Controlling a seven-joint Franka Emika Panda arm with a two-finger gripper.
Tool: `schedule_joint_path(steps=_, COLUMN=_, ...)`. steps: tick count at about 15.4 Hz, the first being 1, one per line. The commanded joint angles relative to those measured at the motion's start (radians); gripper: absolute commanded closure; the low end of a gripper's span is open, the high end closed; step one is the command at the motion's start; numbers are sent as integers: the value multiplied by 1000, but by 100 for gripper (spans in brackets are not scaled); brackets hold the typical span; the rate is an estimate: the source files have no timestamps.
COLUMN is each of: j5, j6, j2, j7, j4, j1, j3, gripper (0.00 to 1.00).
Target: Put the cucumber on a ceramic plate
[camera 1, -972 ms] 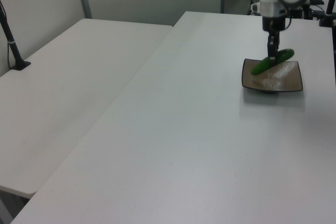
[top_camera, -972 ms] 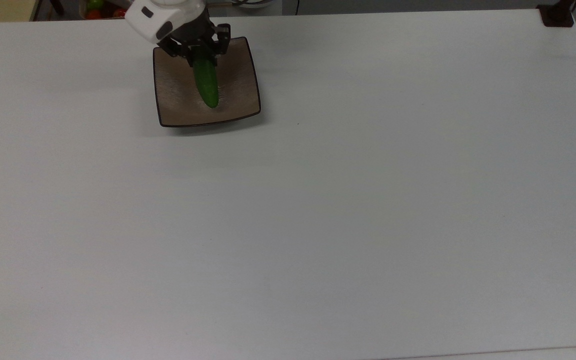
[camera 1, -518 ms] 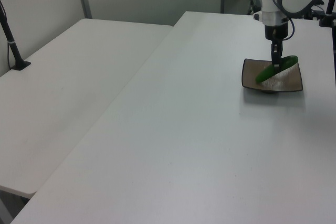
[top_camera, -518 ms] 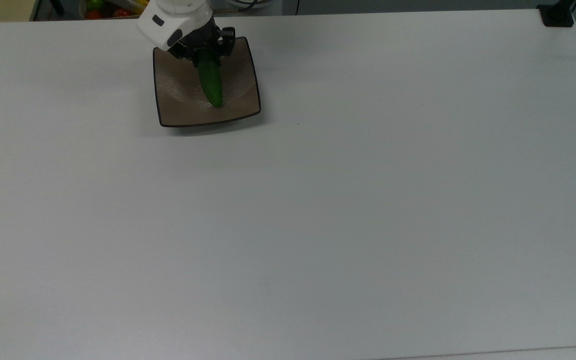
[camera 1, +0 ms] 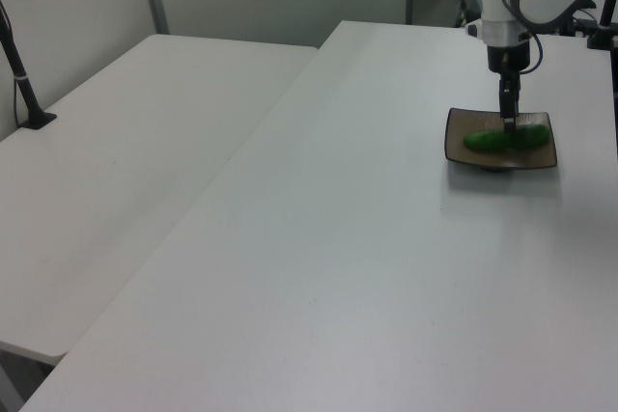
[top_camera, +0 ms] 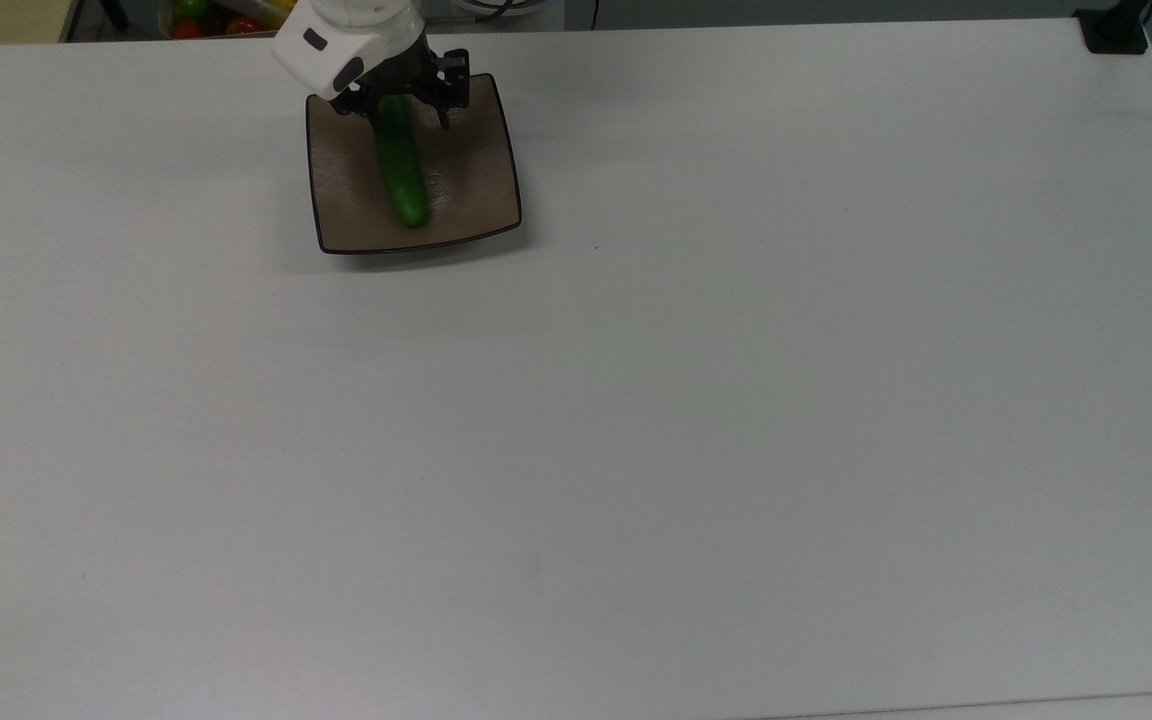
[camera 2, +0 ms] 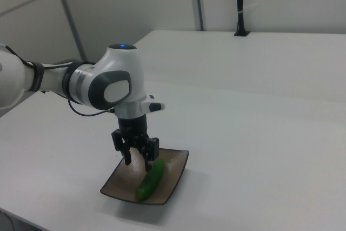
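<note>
Placement essentially done. In the right view, left to right: gripper (camera 2: 138,159) low over the ceramic plate (camera 2: 175,177), fingers apart and astride the far end of the cucumber (camera 2: 151,178) – released, not clamped, by the look of it. Cucumber flat on the plate, inside the rim; same in the top view, cucumber (top_camera: 401,168) along the middle of the plate (top_camera: 481,165). Left – lifting clear of the white table (top_camera: 696,400).
</note>
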Motion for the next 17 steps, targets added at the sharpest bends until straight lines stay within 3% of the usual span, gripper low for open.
schedule_joint_path(steps=1, j5=-15, j6=-104, j2=-38, j7=0, j4=95, j1=2, j3=17, gripper=0)
schedule_joint_path(steps=4, j5=0, j6=-238, j2=-36, j7=0, j4=244, j1=3, j3=25, gripper=0)
schedule_joint_path(steps=7, j5=2, j6=-310, j2=-35, j7=33, j4=373, j1=-4, j3=92, gripper=0)
schedule_joint_path(steps=9, j5=3, j6=-333, j2=-30, j7=96, j4=442, j1=3, j3=100, gripper=0)
schedule_joint_path(steps=14, j5=86, j6=-402, j2=-24, j7=210, j4=585, j1=10, j3=121, gripper=0)
schedule_joint_path(steps=17, j5=95, j6=-363, j2=-1, j7=204, j4=588, j1=13, j3=109, gripper=0)
